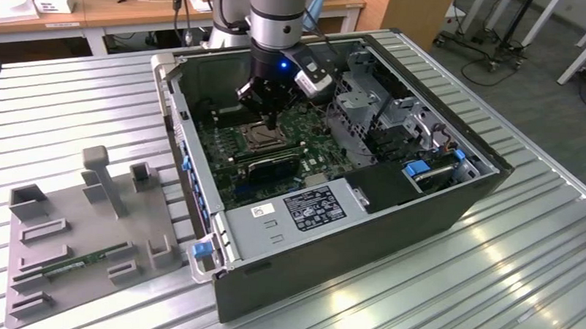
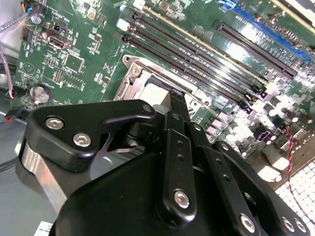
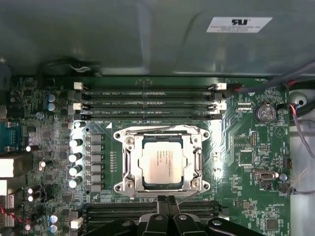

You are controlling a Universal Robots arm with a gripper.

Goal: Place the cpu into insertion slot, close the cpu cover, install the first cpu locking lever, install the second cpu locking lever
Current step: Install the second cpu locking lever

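While you look at the first wrist view, note the cpu [image 3: 163, 162] sits flat inside the insertion slot [image 3: 129, 147], tan-silver face up, w/ faint print on it too small to read. The cpu cover [image 3: 199, 161] lies down around the chip, its window framing it. A thin locking lever [image 3: 189, 196] runs slantwise just beside the slot edge nearest the gripper; whether it's latched, can't tell.

The gripper [image 3: 168, 199] shows its two black fingertips pressed together w/ nothing between them, right at that slot edge. In the second wrist view the same fingers [image 2: 179, 105] come down onto the socket frame next to the chip.

Outward from the slot: long black memory slots [image 3: 147, 103] on the far side, another bank [image 3: 123, 211] on the gripper's side, all on the green motherboard [image 3: 246, 147]. A round coin battery [image 3: 265, 112] sits near the board's corner. A white label [image 3: 239, 24] is stuck on the grey case wall, print not legible.

In the exterior view, you see the open pc case [image 1: 368, 240] lying on the ribbed metal worktop [image 1: 523, 275], the arm [image 1: 277, 25] reaching down into it. A grey fixture tray [image 1: 76, 230] sits to the exterior view's left of the case, a green memory stick [image 1: 75, 263] lying on it.
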